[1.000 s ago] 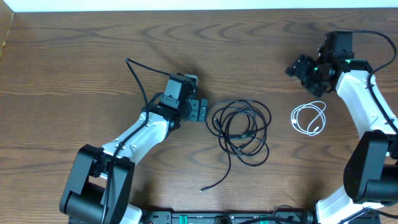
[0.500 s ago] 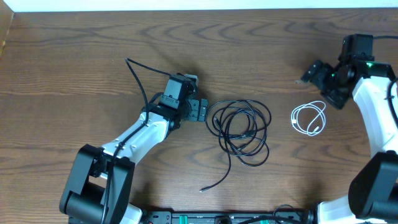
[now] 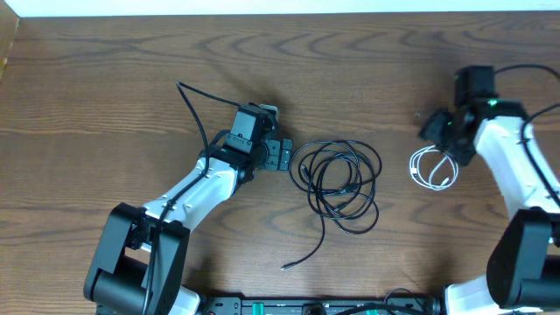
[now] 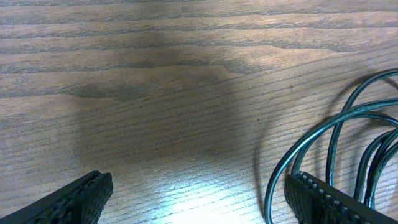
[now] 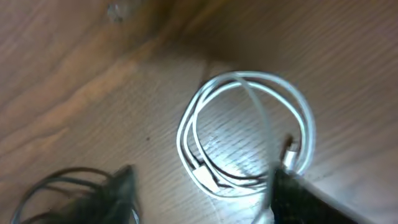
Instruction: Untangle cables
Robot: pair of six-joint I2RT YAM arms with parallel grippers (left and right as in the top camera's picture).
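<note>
Black cable tangle [image 3: 337,185] at worktop [image 3: 105,87] centre, white cable coil [image 3: 435,166] well apart | left claw [image 3: 282,156] agape beside tangle | right claw [image 5: 208,190] parted over coil (blurred), empty | best: pinch one outer loop, lift slowly

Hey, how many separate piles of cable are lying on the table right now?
2. A black tangle in the middle, beside the left gripper, and a white coil by the right gripper. The tangle may hold several cords.
</note>
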